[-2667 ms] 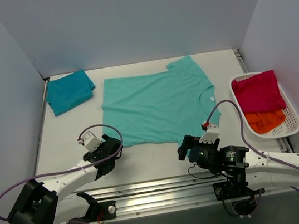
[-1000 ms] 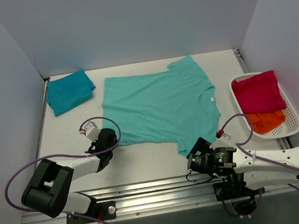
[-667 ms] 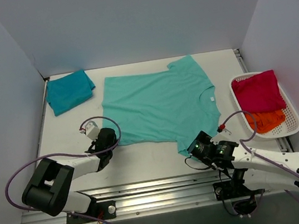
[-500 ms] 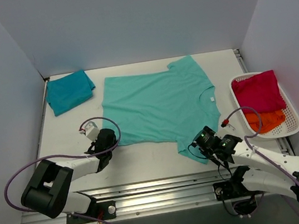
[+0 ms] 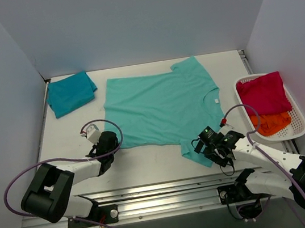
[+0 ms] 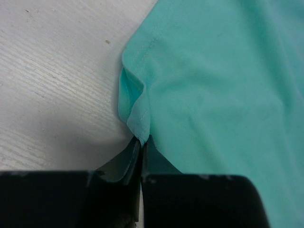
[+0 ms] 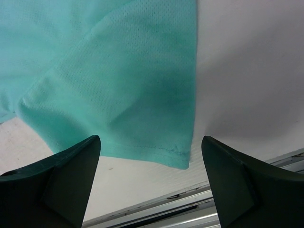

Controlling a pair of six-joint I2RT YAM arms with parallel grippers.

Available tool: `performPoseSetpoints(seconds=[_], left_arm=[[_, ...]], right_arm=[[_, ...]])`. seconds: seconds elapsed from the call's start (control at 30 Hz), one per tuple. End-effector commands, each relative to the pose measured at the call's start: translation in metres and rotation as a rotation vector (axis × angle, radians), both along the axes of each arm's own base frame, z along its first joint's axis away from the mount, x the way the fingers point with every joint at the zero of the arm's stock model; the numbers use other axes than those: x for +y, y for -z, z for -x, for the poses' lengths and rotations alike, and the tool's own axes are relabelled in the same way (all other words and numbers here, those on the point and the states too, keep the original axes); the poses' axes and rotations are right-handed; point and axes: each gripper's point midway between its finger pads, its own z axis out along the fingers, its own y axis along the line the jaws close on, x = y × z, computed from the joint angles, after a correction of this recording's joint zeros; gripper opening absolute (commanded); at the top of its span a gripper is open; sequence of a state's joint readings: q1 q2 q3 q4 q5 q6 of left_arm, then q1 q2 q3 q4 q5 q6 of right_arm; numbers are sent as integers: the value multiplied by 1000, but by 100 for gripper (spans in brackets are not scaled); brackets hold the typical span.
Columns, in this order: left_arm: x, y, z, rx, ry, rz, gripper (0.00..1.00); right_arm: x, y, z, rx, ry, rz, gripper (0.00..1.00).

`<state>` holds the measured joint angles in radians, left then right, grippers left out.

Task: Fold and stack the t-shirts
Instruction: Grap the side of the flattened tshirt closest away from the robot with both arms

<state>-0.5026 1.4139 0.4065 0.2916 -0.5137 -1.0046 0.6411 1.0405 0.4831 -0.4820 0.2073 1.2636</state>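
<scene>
A light mint-green t-shirt (image 5: 163, 106) lies spread flat in the middle of the table. At the back left sits a darker teal-blue t-shirt (image 5: 70, 93), folded. My left gripper (image 5: 109, 141) is at the mint shirt's near left hem corner. In the left wrist view it (image 6: 141, 142) is shut on a pinched fold of that hem (image 6: 135, 107). My right gripper (image 5: 206, 147) hovers over the shirt's near right sleeve. Its jaws (image 7: 149, 142) stand wide open, with the sleeve's hem (image 7: 142, 152) lying flat between the fingers.
A white basket (image 5: 300, 120) at the right edge holds a red garment (image 5: 263, 93) and an orange one (image 5: 270, 123). A metal rail (image 5: 164, 195) runs along the table's near edge. Grey walls close in the back and both sides.
The right arm has dropped lower over the near sleeve, its jaws still wide. The left gripper reached the hem corner earlier and has since shut there.
</scene>
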Motion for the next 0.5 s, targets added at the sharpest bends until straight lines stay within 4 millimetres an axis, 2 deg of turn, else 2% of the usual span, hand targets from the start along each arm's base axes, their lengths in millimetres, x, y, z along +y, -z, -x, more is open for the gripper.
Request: performPoseSetpoints(seconds=[0.0, 0.3, 0.47], left_arm=[[1, 0, -1, 5, 13, -13, 2], [-3, 5, -3, 13, 25, -4, 2], [-3, 5, -3, 11, 25, -3, 2]], right_arm=[[-4, 7, 16, 57, -6, -4, 82], [-4, 13, 21, 66, 0, -13, 62], [-7, 13, 22, 68, 0, 1, 39]])
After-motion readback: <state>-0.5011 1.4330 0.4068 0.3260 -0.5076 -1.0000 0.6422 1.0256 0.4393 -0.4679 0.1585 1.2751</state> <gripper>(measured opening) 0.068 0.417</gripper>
